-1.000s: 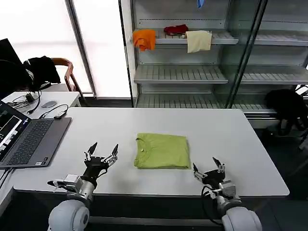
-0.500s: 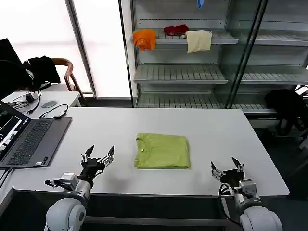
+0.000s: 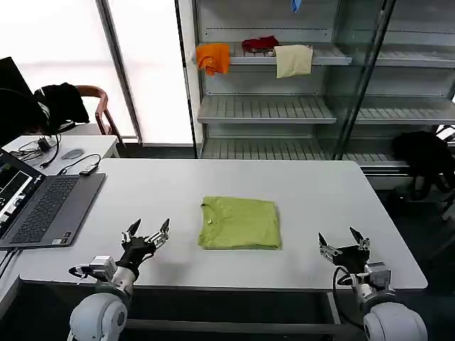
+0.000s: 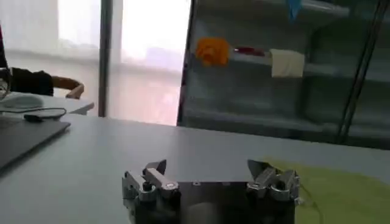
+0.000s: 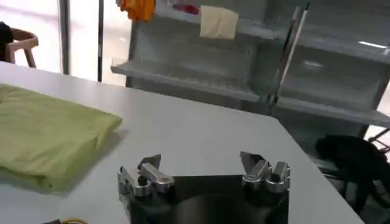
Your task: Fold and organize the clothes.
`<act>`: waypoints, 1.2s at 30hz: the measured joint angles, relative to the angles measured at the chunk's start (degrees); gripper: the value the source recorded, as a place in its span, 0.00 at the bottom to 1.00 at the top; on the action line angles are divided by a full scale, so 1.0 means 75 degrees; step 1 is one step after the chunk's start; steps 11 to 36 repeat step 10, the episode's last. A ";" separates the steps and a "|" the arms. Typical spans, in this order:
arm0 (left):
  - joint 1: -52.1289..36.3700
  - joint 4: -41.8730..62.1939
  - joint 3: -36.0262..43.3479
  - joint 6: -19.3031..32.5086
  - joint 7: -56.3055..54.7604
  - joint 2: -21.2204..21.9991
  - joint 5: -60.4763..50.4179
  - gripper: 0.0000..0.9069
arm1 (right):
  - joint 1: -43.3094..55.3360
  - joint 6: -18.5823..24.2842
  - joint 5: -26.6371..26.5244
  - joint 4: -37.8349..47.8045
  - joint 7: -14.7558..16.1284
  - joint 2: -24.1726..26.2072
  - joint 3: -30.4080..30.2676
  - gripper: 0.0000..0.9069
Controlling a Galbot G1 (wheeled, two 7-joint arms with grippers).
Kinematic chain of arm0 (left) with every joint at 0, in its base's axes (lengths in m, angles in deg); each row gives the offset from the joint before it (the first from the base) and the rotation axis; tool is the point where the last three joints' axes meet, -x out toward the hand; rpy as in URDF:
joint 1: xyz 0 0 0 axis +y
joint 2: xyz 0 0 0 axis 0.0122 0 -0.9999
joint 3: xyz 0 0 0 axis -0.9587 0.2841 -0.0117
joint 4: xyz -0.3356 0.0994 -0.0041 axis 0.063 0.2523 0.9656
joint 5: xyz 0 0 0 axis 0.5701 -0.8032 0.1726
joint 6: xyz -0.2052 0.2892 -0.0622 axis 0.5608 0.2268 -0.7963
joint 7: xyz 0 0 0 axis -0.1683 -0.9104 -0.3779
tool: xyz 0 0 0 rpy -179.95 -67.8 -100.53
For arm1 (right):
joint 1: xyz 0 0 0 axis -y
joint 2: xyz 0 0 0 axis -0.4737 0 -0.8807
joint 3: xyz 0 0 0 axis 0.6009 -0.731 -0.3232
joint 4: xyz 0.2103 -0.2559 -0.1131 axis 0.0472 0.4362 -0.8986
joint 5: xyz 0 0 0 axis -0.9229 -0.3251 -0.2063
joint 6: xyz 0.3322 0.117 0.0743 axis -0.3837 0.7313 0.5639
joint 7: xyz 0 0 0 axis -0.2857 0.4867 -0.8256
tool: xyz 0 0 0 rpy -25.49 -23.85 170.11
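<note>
The white table (image 3: 320, 192) filled the middle of the head view, backed by a metal shelf rack (image 3: 284, 106) whose top shelf carried an orange cloth (image 3: 213, 57), a red cloth (image 3: 260, 43) and a cream cloth (image 3: 293, 60). A grey laptop (image 3: 43, 206) lay open at the table's left edge, seen in part from the head camera, while the left wrist view caught just a corner of it (image 4: 24, 137). The lime T-shirt (image 3: 239, 222) lay folded into a neat rectangle at the table's centre, neckline toward the robot's left, touching neither gripper. From the right wrist it appeared as a thick stacked edge (image 5: 49, 137) resting on the table, a layering the head view flattened; the left wrist view showed a sliver of it (image 4: 341, 192) just past the fingers. The left gripper (image 3: 146, 235) hovered near the front edge, left of the shirt, its fingers spread wide with nothing between them, as its own camera confirmed (image 4: 210, 176). The right gripper (image 3: 343, 242) sat well to the shirt's right, likewise spread and empty (image 5: 204, 170).
</note>
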 measured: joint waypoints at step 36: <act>0.0138 -0.0001 -0.0066 -0.0008 0.0010 -0.0041 0.0195 1.00 | 0.0005 0.0471 -0.0273 0.0016 0.0031 -0.0002 0.0005 1.00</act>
